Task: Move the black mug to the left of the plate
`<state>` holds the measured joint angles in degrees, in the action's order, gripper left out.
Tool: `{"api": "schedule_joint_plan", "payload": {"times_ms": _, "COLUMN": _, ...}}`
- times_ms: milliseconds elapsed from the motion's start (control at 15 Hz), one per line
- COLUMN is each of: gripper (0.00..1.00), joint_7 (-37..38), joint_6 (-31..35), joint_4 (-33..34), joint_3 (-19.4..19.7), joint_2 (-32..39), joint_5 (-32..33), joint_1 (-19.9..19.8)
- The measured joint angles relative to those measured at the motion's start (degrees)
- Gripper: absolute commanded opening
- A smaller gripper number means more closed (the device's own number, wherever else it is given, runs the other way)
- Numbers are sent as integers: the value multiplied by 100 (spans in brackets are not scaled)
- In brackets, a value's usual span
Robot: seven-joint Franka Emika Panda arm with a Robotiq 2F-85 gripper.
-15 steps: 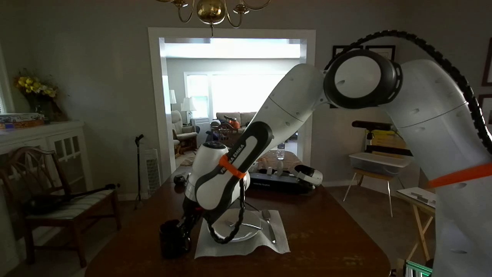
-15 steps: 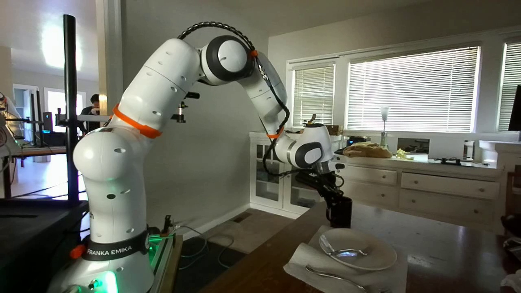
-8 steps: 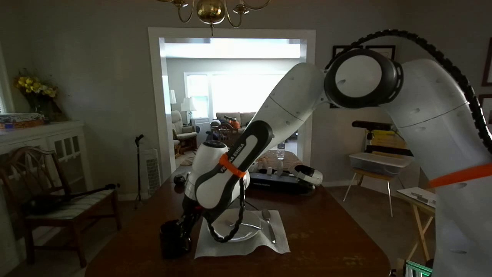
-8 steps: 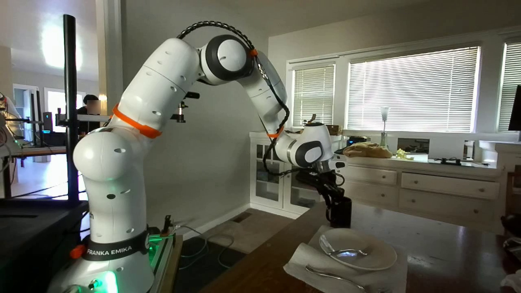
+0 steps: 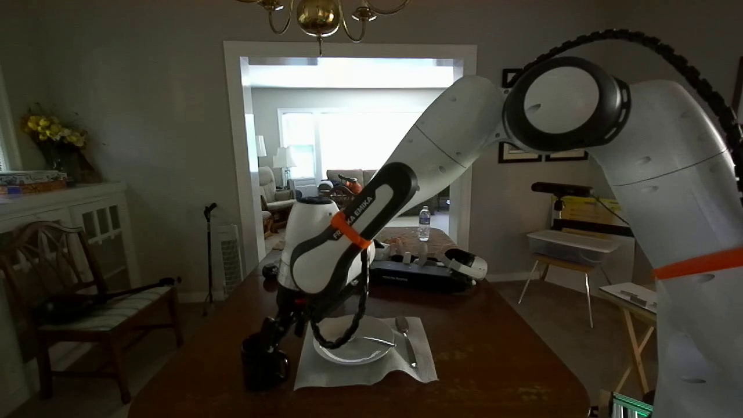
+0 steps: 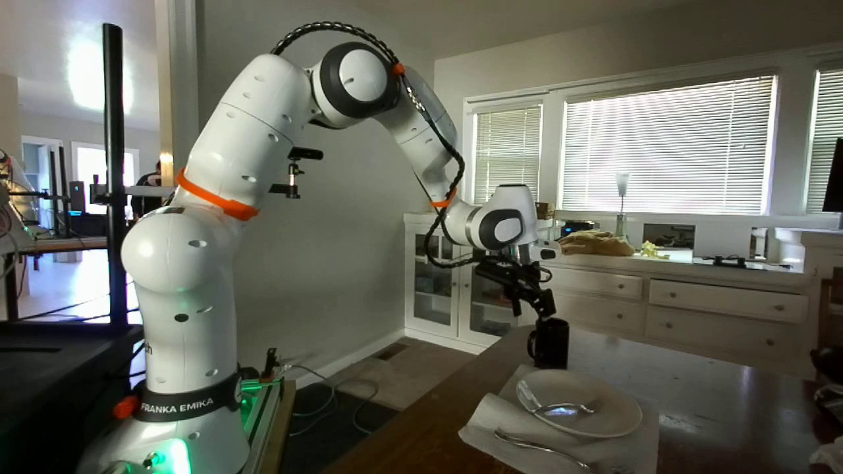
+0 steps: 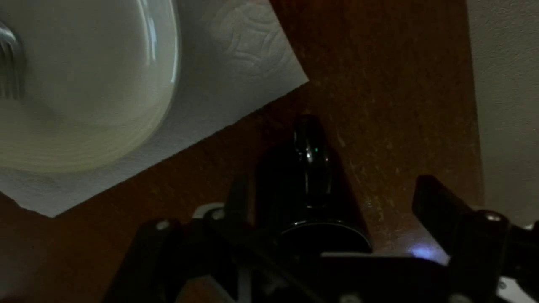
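The black mug (image 5: 259,368) stands upright on the table, just left of the plate (image 5: 354,359) in an exterior view. In another angle the mug (image 6: 553,345) is behind the white plate (image 6: 622,401), its handle clear of the fingers. My gripper (image 6: 545,311) is at the mug's rim, its fingers apart. From the wrist, the mug (image 7: 313,168) lies between the spread fingertips of my gripper (image 7: 333,185), nearer the left one, with a wide gap to the right finger (image 7: 438,206). Part of the mug's mouth is hidden by the gripper body.
A pale napkin (image 6: 487,421) lies under the plate, with a fork (image 6: 563,409) on the plate and a spoon (image 5: 402,325) beside it. Farther along the table are a black boxy object (image 5: 406,277), a white headset (image 5: 469,264) and a water bottle (image 5: 424,223).
The gripper has let go of the mug and risen, its fingers moving from around the mug up to its rim. The arm has lifted with it; the mug has stayed in place.
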<state>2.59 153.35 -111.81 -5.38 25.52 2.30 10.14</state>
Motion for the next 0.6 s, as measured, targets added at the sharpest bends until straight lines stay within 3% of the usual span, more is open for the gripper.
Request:
{"api": "schedule_joint_plan", "payload": {"times_ms": 267, "gripper": 100, "joint_7": 552, "joint_6": -1445, "joint_4": 217, "joint_3": -30, "joint_2": -563, "joint_5": -259, "joint_1": -13}}
{"api": "schedule_joint_plan", "payload": {"times_ms": 600, "gripper": 100, "joint_7": 1846, "joint_6": -2912, "joint_4": 422, "joint_3": 169, "joint_2": -1197, "joint_5": -160, "joint_1": -13}}
